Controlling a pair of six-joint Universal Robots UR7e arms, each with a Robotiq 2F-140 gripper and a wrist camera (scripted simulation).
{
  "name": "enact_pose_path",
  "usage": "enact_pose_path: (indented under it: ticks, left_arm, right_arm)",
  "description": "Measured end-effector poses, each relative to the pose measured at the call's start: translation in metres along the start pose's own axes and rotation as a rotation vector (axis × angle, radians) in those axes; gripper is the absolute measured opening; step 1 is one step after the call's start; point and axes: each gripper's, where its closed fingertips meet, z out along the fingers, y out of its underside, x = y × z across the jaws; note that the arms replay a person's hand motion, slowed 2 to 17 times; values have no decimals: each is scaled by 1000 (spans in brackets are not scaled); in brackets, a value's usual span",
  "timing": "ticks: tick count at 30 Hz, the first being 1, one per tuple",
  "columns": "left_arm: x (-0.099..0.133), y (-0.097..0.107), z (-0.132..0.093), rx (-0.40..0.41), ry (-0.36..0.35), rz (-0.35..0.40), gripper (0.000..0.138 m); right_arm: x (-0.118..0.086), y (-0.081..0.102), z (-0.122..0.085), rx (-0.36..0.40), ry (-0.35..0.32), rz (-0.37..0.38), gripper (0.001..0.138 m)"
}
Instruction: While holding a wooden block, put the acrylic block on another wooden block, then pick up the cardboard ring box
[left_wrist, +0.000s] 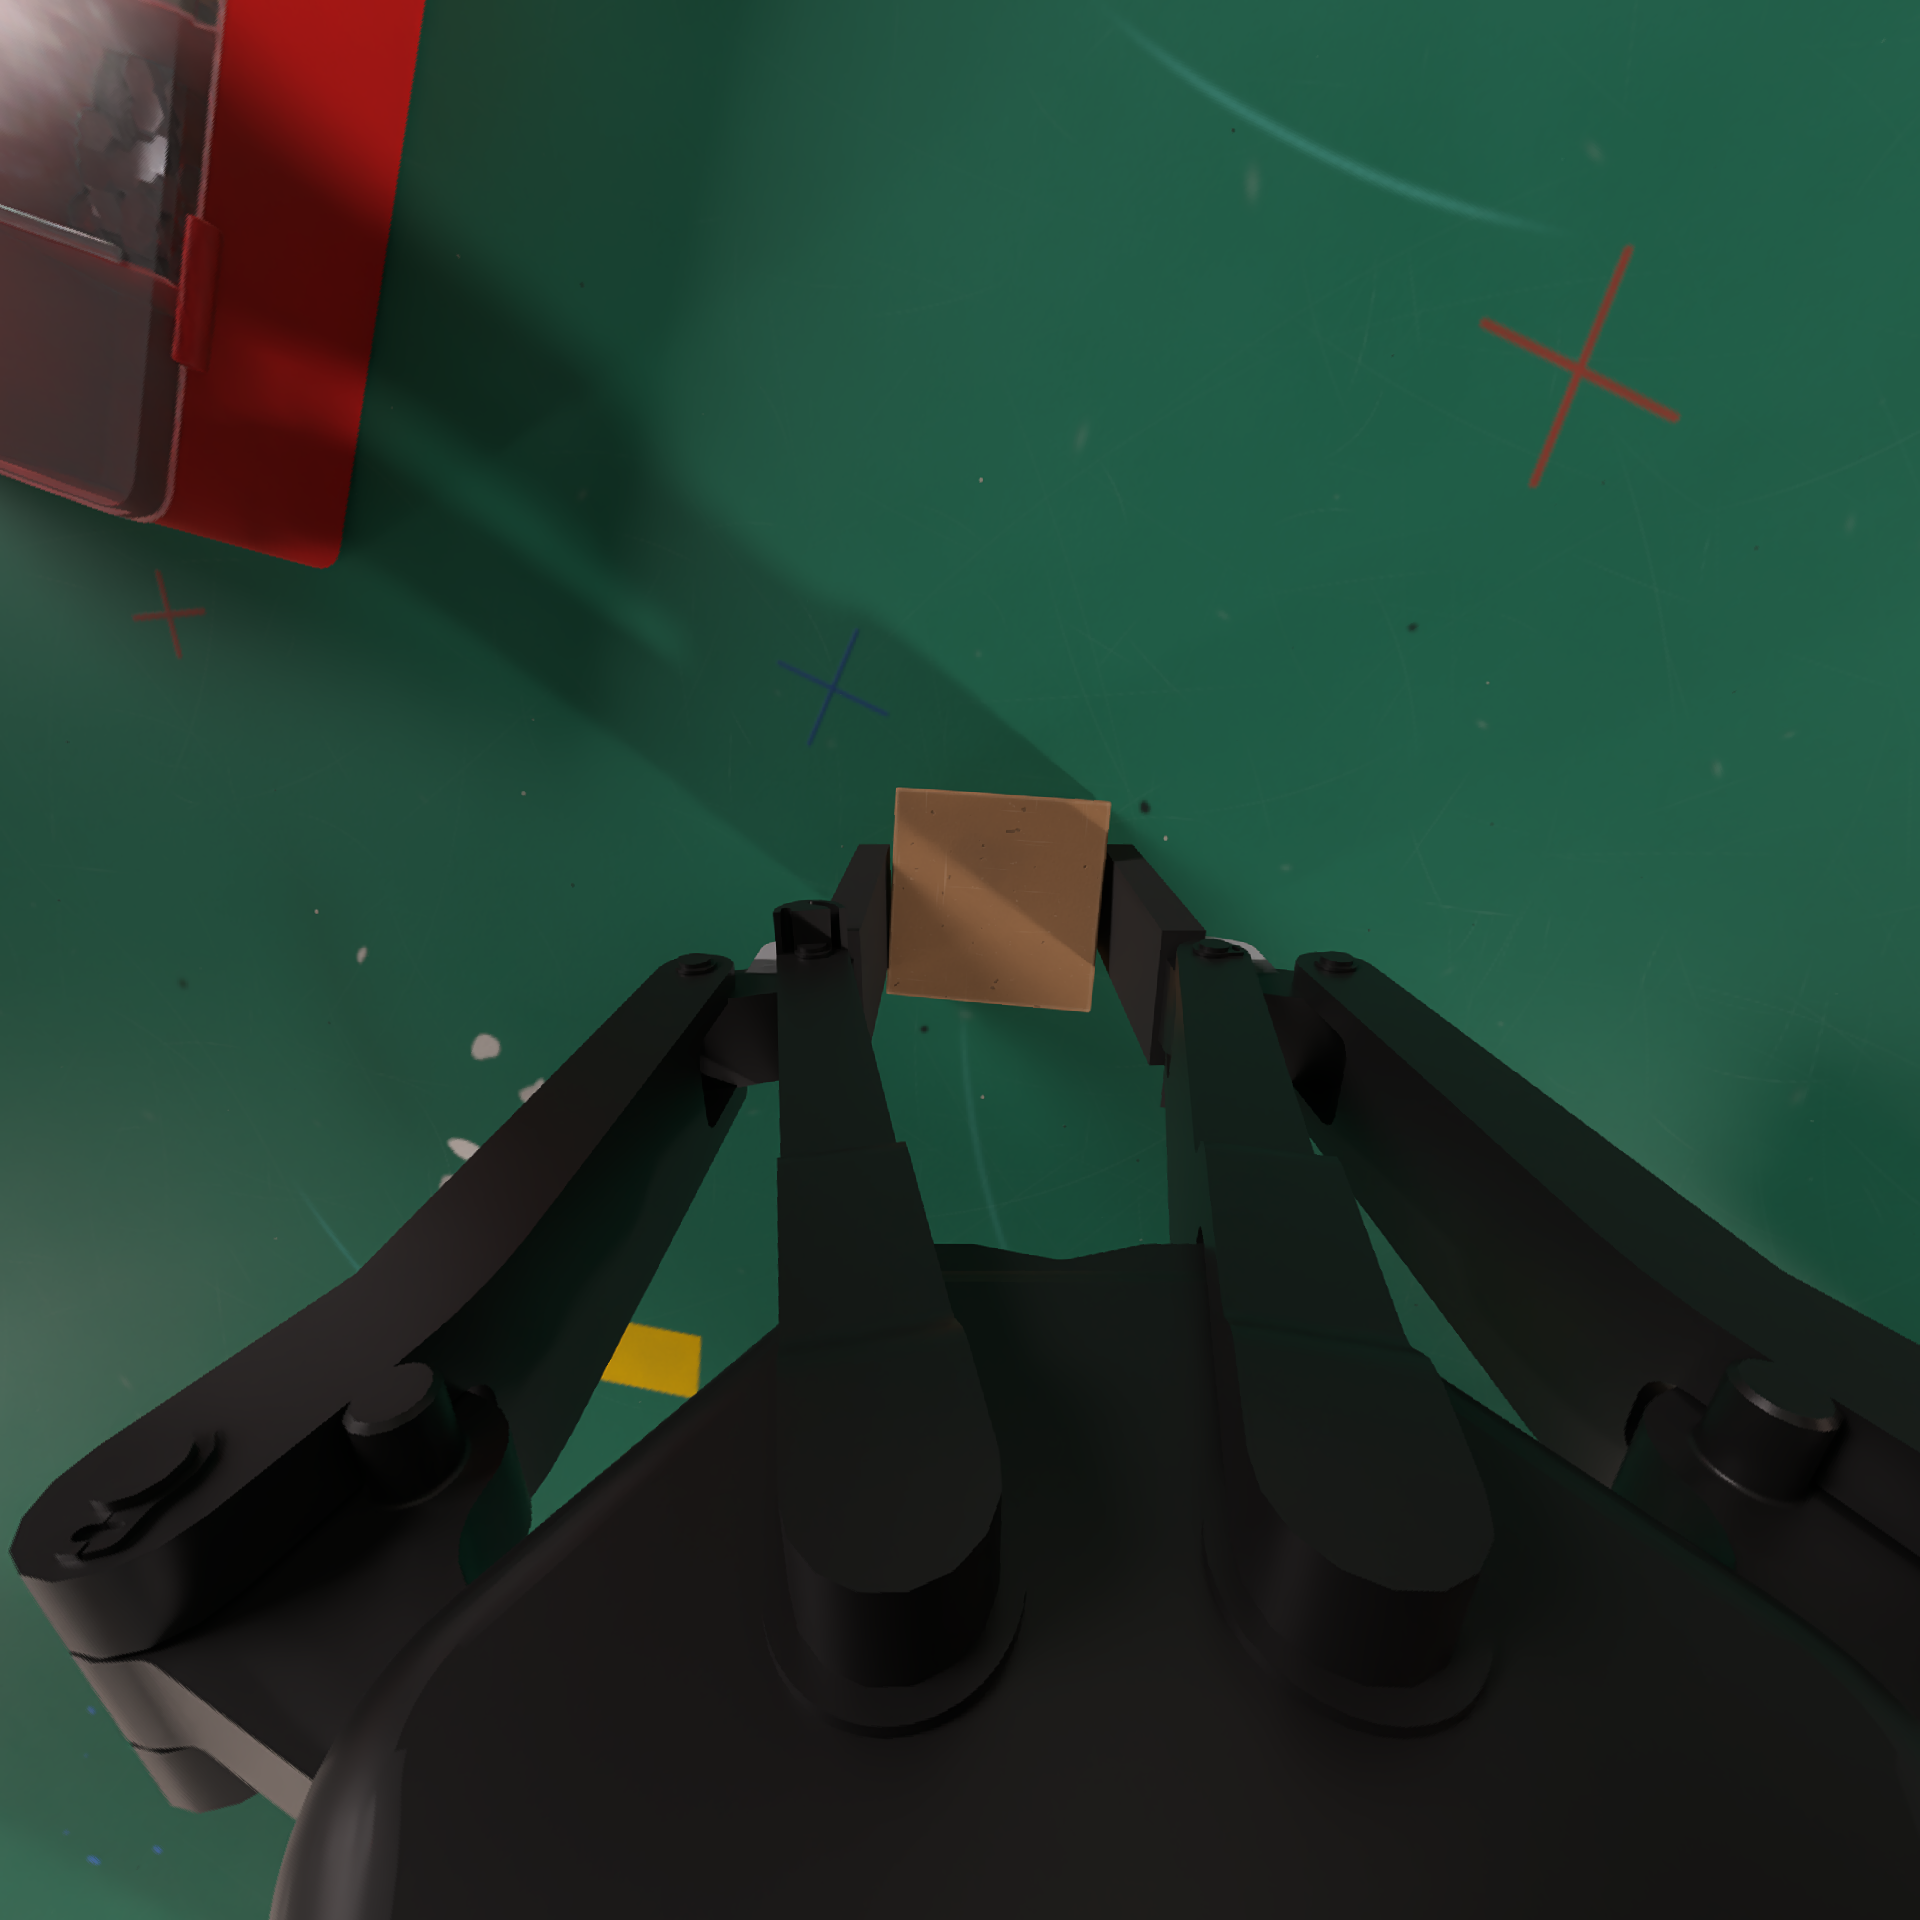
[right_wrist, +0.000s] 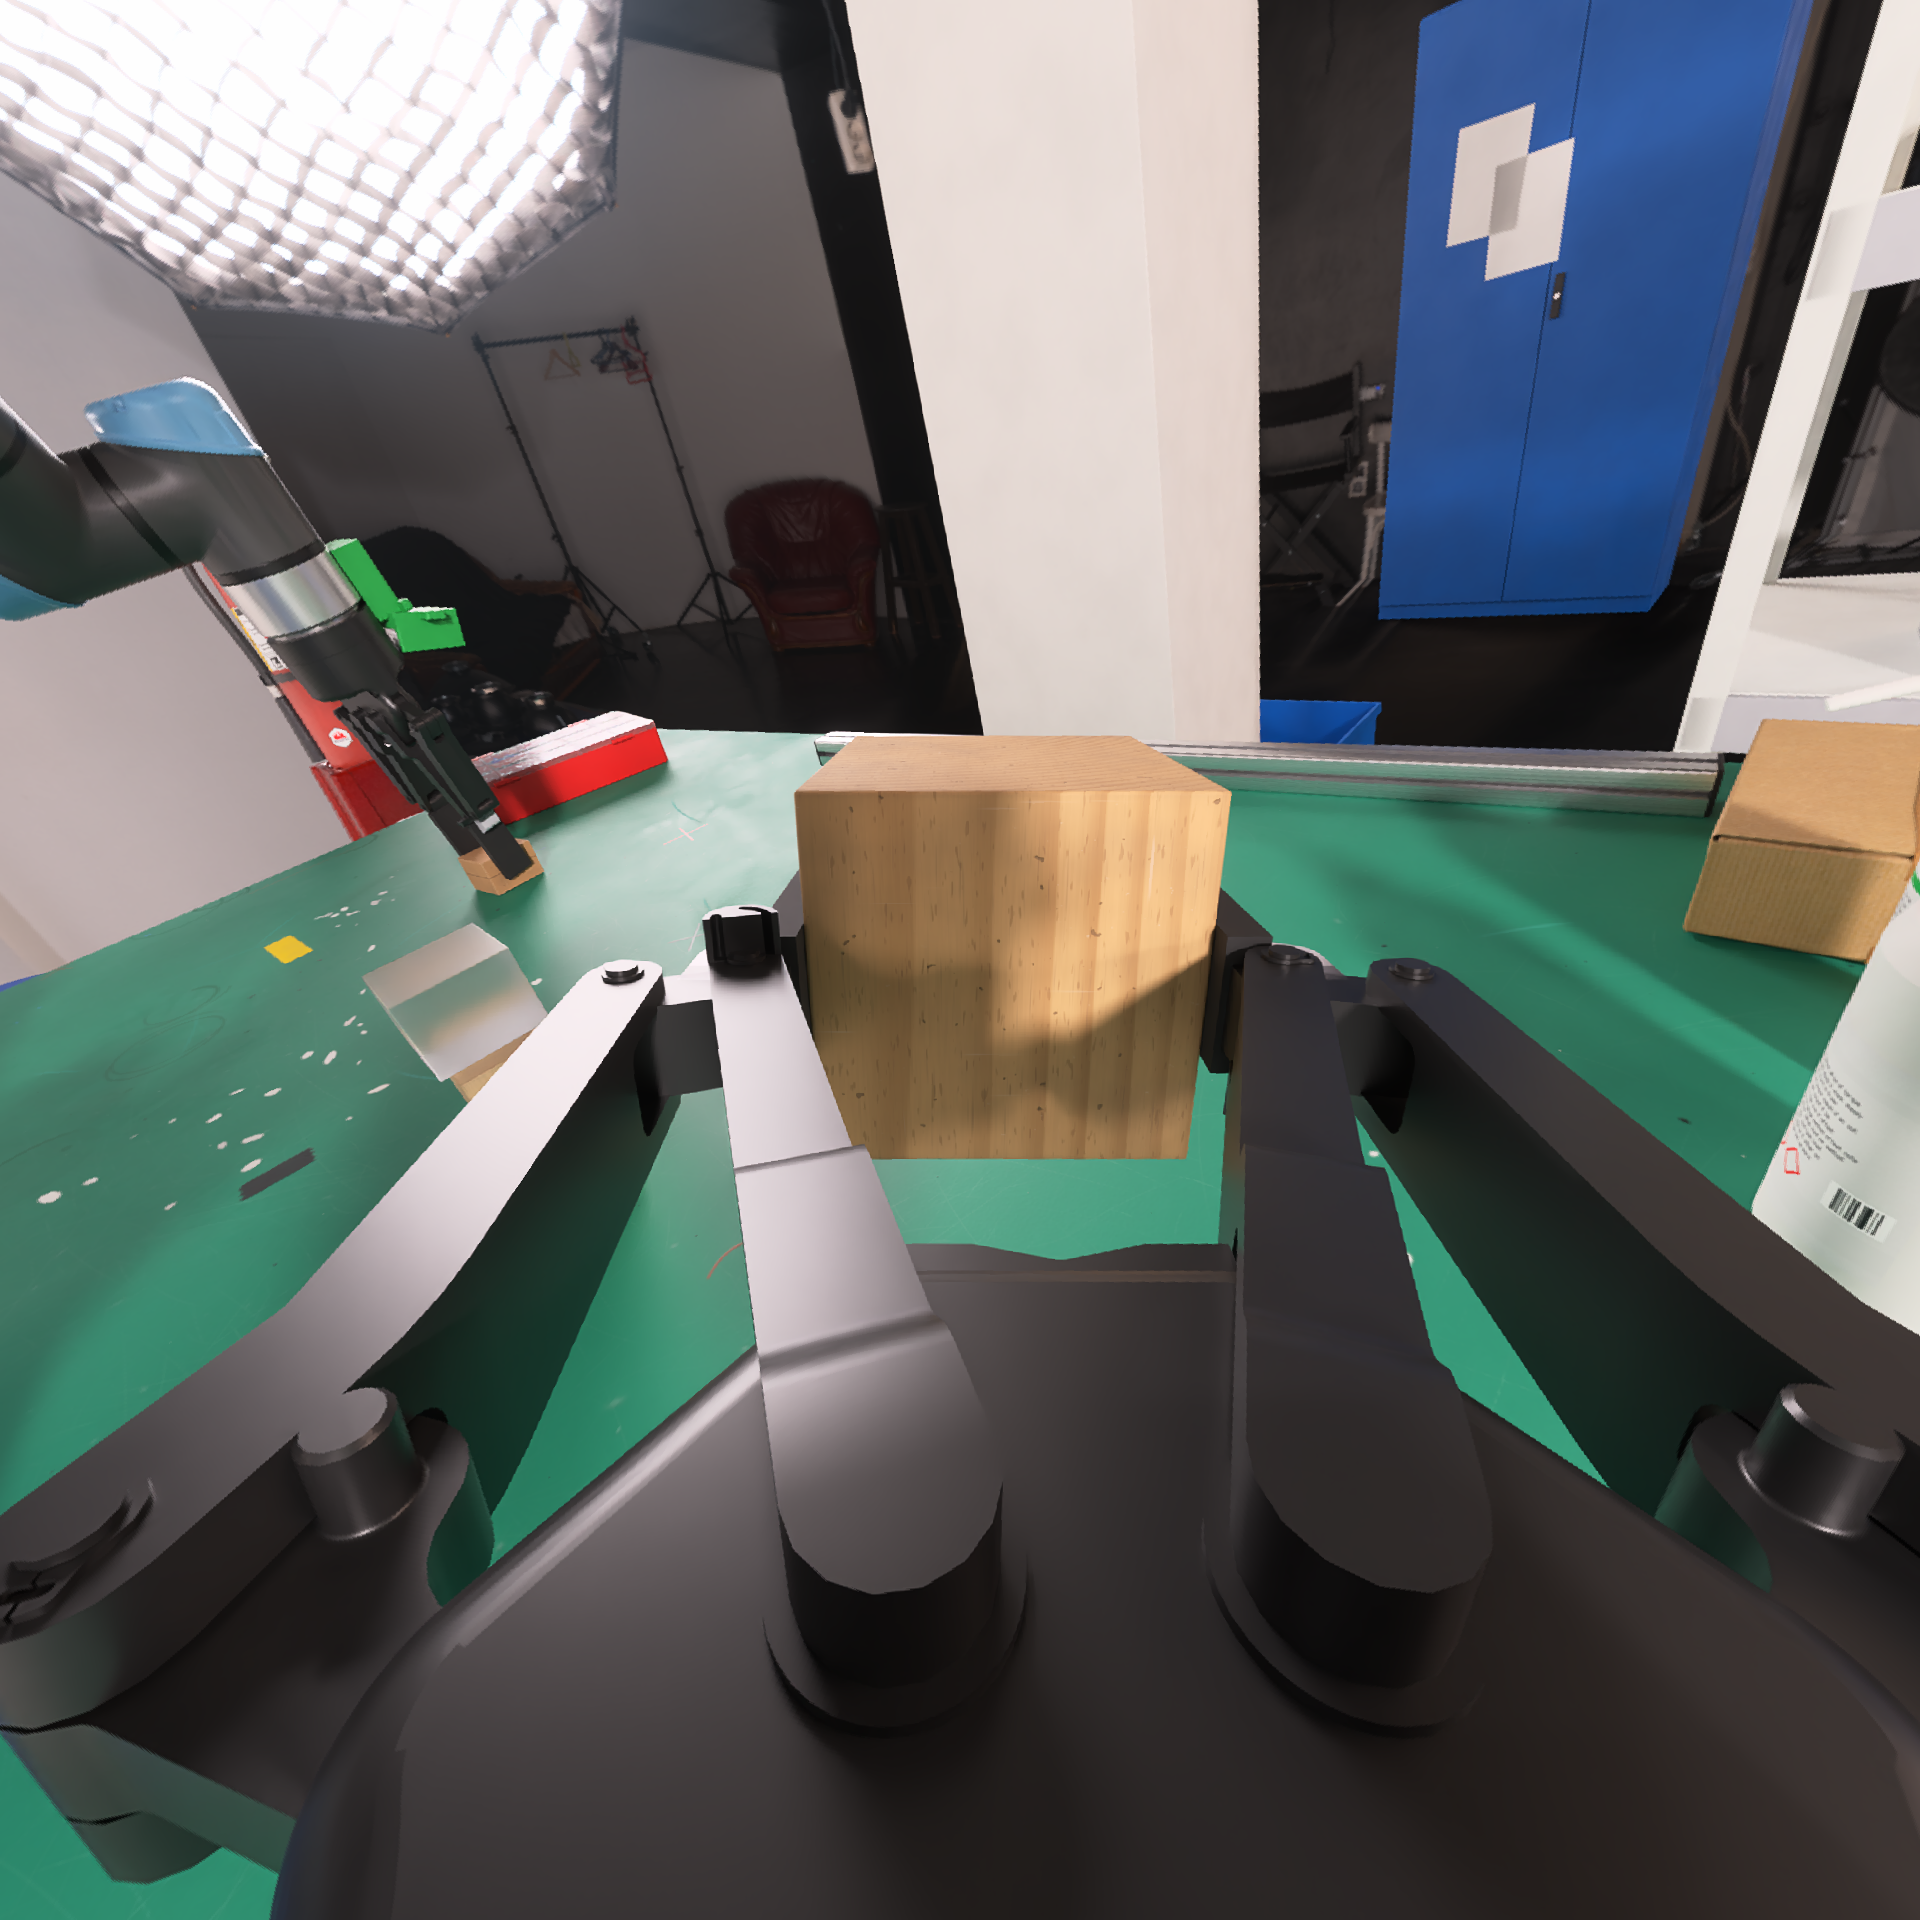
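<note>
My right gripper (right_wrist: 1008, 956) is shut on a large wooden block (right_wrist: 1008, 935) and holds it above the green mat. At the left of the right wrist view, the clear acrylic block (right_wrist: 449, 995) sits on top of another wooden block (right_wrist: 488, 1065), mostly hidden behind my finger. My left gripper (left_wrist: 995, 883) is shut on the small tan cardboard ring box (left_wrist: 995, 899), with a finger pressed on each side. In the right wrist view, the left gripper (right_wrist: 488, 842) and the ring box (right_wrist: 504, 868) are low at the mat; I cannot tell whether the box touches it.
A red case (left_wrist: 291, 260) lies on the mat ahead-left of the left gripper and also shows at the far left in the right wrist view (right_wrist: 571, 764). A larger cardboard box (right_wrist: 1808, 842) and a white bottle (right_wrist: 1860, 1091) stand at the right. An aluminium rail (right_wrist: 1455, 774) runs along the far edge.
</note>
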Motion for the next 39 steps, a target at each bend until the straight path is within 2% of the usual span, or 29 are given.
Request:
enact_pose_path:
  ticks: [12, 21, 32, 36, 39]
  left_arm:
    - [1, 8, -12, -16, 0, 42, 54]
    - [1, 12, -36, -4, -7, 87, 54]
    - [2, 9, -93, 78, -63, 185, 54]
    - [11, 4, -121, 134, -72, 239, 54]
    - [25, -1, -144, 184, -50, 290, 54]
  right_arm:
    - [-1, 0, 0, 6, -9, 6, 75]
    - [-2, -2, -1, 14, -18, 10, 75]
    - [-5, -7, -4, 32, -26, 5, 75]
    - [-6, -9, -6, 42, -30, 4, 75]
    - [-7, -12, -8, 52, -34, 4, 75]
